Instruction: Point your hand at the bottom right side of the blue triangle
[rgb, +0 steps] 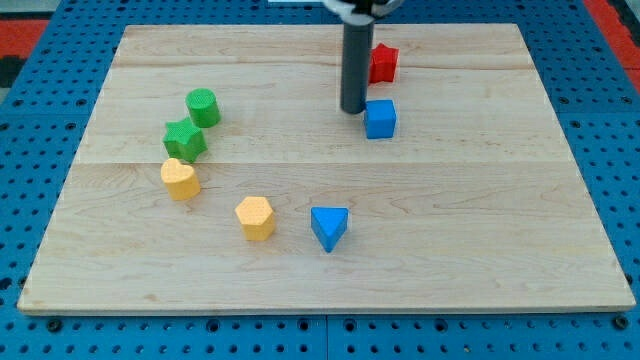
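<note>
Toward the far side of the pale wooden board (480, 220), my tip (353, 110) rests just left of the blue cube (380, 119), no gripper fitted. Well nearer, the blue triangular block (329, 227) sits beside the yellow hexagonal block (255, 217).

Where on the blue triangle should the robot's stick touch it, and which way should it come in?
No gripping here: my tip only pushes. It sits near the view's top, just left of the blue cube. Best aim is the blue triangle at its lower-right face, coming from the view's bottom right, where bare board leaves room; the yellow block is on its left.
</note>
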